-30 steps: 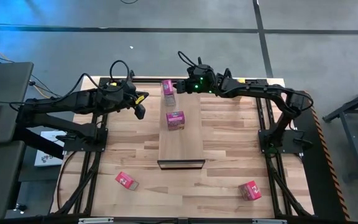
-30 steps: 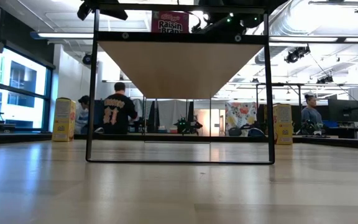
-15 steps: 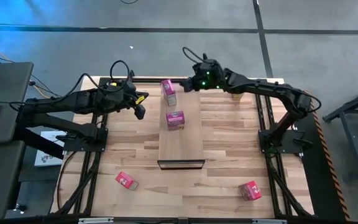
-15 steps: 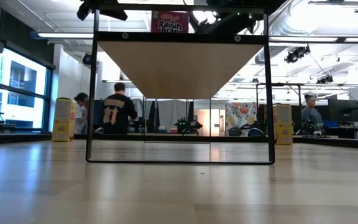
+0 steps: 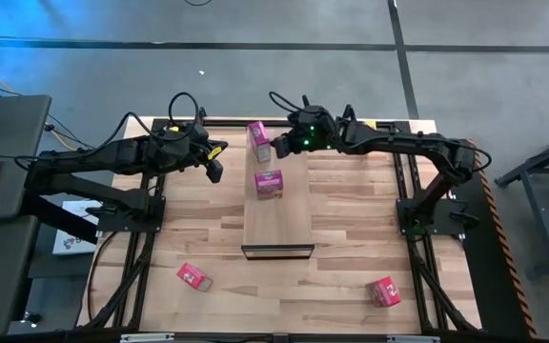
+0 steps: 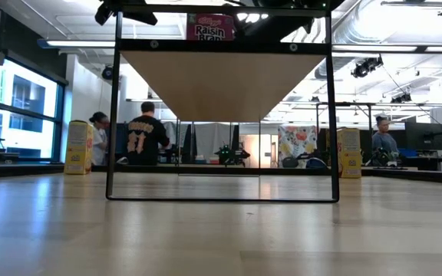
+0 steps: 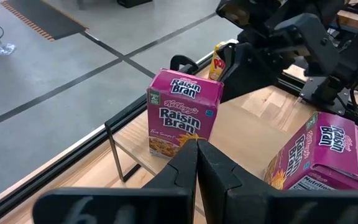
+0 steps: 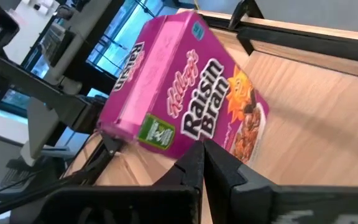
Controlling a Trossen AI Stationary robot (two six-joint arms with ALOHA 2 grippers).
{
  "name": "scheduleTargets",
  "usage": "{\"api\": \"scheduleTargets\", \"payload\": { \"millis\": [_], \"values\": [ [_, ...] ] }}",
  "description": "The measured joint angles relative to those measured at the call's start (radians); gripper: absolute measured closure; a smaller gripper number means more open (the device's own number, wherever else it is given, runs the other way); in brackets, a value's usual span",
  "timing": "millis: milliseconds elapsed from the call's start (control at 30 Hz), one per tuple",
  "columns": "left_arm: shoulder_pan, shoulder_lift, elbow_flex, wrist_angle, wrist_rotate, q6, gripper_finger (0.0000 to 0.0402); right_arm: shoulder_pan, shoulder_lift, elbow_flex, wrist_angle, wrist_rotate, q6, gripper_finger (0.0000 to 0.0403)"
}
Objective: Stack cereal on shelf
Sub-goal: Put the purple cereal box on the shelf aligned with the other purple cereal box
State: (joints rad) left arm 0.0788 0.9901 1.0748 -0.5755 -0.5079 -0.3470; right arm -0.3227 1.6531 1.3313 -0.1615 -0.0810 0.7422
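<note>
The shelf [image 5: 279, 224] is a pale plank in the middle of the table, with its dark frame [image 5: 277, 252] at the near end. Two magenta cereal boxes are on it: one upright at the far end [image 5: 258, 140] [image 7: 182, 115] [image 8: 179, 93], one nearer the middle [image 5: 269, 183] [image 7: 319, 152]. My right gripper [image 5: 277, 149] [image 8: 201, 146] is shut, just right of the far box. My left gripper [image 5: 214, 171] [image 7: 196, 144] is shut and hovers left of the shelf, touching nothing. Two red-pink boxes [image 5: 193, 276] [image 5: 383, 291] lie on the table near its front edge. My right gripper has its shut fingertips [image 8: 197, 155] at the printed face of the far magenta box, near that face's lower edge [image 8: 229, 149]. It comes slanting down from the table's right. Whether the tips touch the box I cannot tell.
A yellow box [image 7: 216, 62] stands behind my right arm at the table's far edge. The low view shows two yellow boxes [image 6: 79, 147] [image 6: 349, 153] upright far back. People stand in the room beyond. There is bare tabletop on either side of the shelf.
My right gripper first drew back toward the table's right. It then came toward the table's left and near side and now stands beside the far magenta box. It stayed shut throughout. The far magenta box has turned a little; the other boxes and the shelf have not moved.
</note>
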Motion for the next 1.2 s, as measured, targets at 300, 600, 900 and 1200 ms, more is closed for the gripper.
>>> {"api": "scheduleTargets", "payload": {
  "millis": [300,600,900,1200],
  "values": [
    [0.000,0.000,0.000,0.000,0.000,0.000,0.0398,0.022,0.000,0.000,0.010,0.003,0.007,0.0403],
    [0.000,0.000,0.000,0.001,-0.001,-0.001,0.0398,0.022,0.000,0.000,0.038,-0.001,0.027,0.0403],
    [0.000,0.000,0.000,0.001,-0.001,-0.001,0.0398,0.030,0.001,-0.001,0.059,-0.048,0.035,0.0403],
    [0.000,0.000,0.000,-0.002,0.000,-0.001,0.0398,0.020,-0.027,-0.003,0.027,-0.061,-0.060,0.0403]
  ]
}}
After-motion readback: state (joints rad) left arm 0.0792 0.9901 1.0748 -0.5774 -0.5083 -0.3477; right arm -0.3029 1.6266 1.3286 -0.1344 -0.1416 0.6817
